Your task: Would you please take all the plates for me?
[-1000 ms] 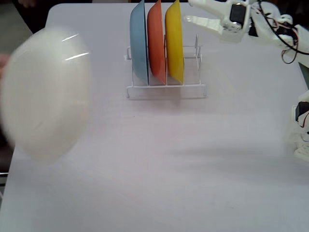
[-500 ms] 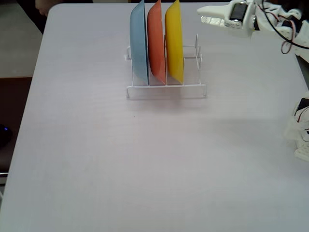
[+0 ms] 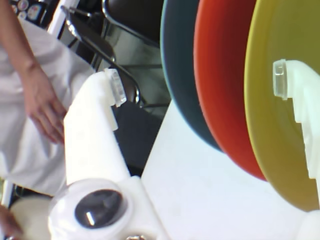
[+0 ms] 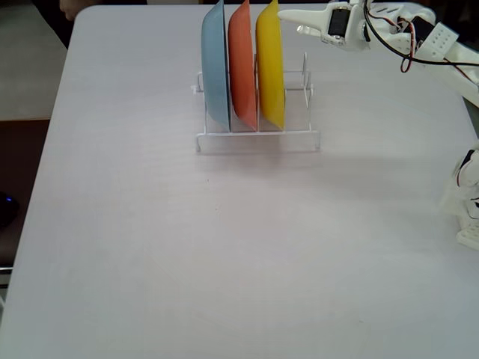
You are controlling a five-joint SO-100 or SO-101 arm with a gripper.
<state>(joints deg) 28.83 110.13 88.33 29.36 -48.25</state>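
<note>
The end effector (image 3: pixel 200 90) is gaping open, one finger lying against the yellow plate (image 3: pixel 285 60), the red (image 3: pixel 220 75) and blue (image 3: pixel 177 60) plates standing just beyond.

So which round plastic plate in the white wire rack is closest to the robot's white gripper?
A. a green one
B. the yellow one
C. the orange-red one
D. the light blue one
B. In the fixed view the white gripper reaches in beside the top edge of the yellow round plastic plate, with the orange-red plate and the light blue plate standing further away in the white wire rack.
</note>
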